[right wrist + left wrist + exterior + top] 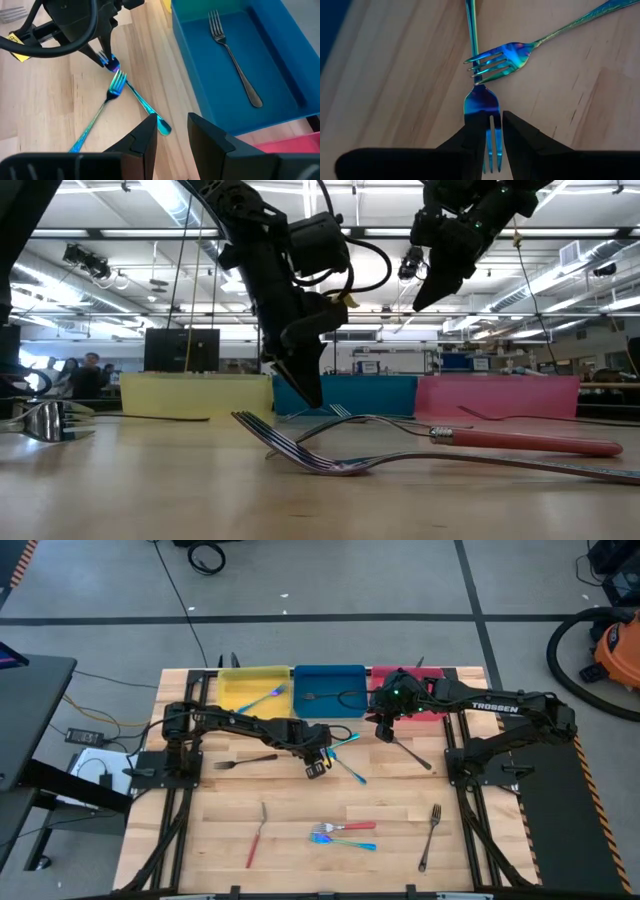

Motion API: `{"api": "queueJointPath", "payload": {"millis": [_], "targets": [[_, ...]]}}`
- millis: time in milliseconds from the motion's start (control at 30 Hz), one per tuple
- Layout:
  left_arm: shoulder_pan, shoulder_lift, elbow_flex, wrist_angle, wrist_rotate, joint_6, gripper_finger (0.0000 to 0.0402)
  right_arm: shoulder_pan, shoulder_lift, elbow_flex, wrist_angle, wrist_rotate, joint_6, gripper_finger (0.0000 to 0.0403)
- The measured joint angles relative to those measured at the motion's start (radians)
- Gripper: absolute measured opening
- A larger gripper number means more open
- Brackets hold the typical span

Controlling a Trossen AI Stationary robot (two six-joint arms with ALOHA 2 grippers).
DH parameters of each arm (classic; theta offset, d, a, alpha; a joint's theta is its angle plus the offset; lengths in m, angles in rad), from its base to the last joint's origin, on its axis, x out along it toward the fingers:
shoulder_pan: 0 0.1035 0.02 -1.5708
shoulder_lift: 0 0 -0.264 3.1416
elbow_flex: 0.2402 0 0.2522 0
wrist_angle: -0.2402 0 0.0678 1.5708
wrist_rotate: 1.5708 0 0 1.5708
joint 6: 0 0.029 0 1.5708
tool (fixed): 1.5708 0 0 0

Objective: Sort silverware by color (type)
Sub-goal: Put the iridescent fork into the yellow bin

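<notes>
My left gripper (pixel 490 134) is down on the table in front of the blue tray (pixel 329 675), fingers straddling the tines of an iridescent blue fork (pixel 481 102) with a narrow gap each side, not yet clenched. That fork's long axis runs straight away from my wrist, its handle passing under the head of a second blue fork (pixel 501 61) that crosses it at an angle. So I judge a clean lift depends on pulling the tine end up without dragging its neighbour.

My right gripper (pixel 170 131) hovers released and empty above a grey fork in front of the pink tray, off to the right of the crossed pair; the left is plainly nearer.

Counting from the high view, nearest edge first:
- one red fork (pixel 255 836)
- one red-and-blue cluster (pixel 343 833)
- one grey fork (pixel 430 837)
- one dark fork (pixel 244 761)
- the crossed pair
- one grey piece (pixel 410 752)
- one blue piece in the yellow tray (pixel 237 686)
- one grey fork in the blue tray (pixel 234 58)
</notes>
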Motion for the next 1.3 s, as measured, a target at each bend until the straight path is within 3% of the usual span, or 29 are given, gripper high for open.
{"api": "queueJointPath", "payload": {"millis": [300, 667, 867, 1133, 1300], "targets": [[0.002, 0.001, -0.001, -0.009, -0.014, 0.013, 0.0007, 0.000, 0.000, 0.000, 0.000, 0.000, 0.000, 0.0117], [0.003, 0.005, 0.052, -0.082, -0.011, 0.067, 0.0003, 0.000, 0.000, 0.000, 0.000, 0.000, 0.000, 0.0117], [0.031, 0.012, 0.152, -0.289, -0.011, 0.133, 0.0039, 0.000, 0.000, 0.000, -0.002, 0.000, 0.000, 0.0117], [0.093, 0.010, 0.206, -0.429, -0.008, 0.137, 0.0111, 0.000, 0.000, 0.000, -0.007, 0.000, 0.000, 0.0117], [0.123, 0.010, 0.206, -0.434, 0.087, 0.099, 0.0138, 0.000, 0.000, 0.000, -0.012, 0.000, -0.005, 0.0117]]}}
